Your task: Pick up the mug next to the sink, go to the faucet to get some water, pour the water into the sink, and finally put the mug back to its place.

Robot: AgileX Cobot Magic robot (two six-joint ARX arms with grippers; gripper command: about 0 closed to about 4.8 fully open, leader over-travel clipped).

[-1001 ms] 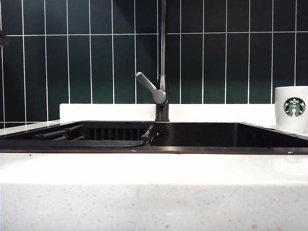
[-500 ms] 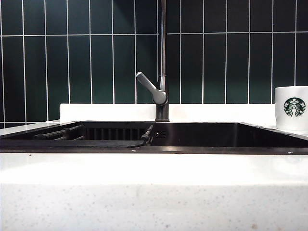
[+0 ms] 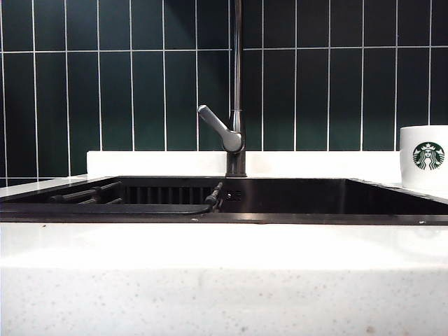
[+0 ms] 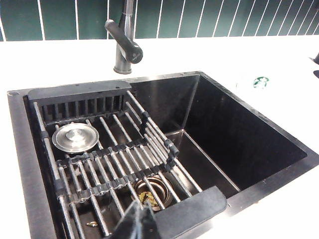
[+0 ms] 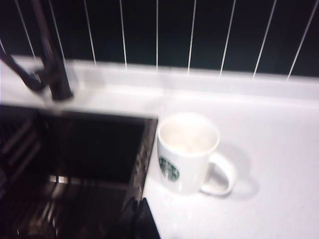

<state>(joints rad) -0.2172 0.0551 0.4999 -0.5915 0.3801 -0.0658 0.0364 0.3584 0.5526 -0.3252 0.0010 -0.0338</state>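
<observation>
- Right gripper (image 5: 139,216) of mine is clenched on nothing, hanging apart from the mug (image 5: 188,152), which stands upright at its one o'clock.
- Mug sits on the countertop (image 5: 269,164) just beside the sink (image 5: 75,154) rim.
- Left gripper (image 4: 137,221), clenched too, hangs over the sink's rack (image 4: 107,159).

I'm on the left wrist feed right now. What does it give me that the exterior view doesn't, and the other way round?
Only the left wrist view shows the inside of the sink: a roll-up drying rack across one half, a metal strainer lid on it, the drain beneath, plus the shut left gripper above the near rim.

Only the exterior view shows the mug clearly, upright on the counter right of the sink, untouched. The right gripper is shut and appears in neither.

Both show the faucet with its side lever and the green tiled wall.
</observation>
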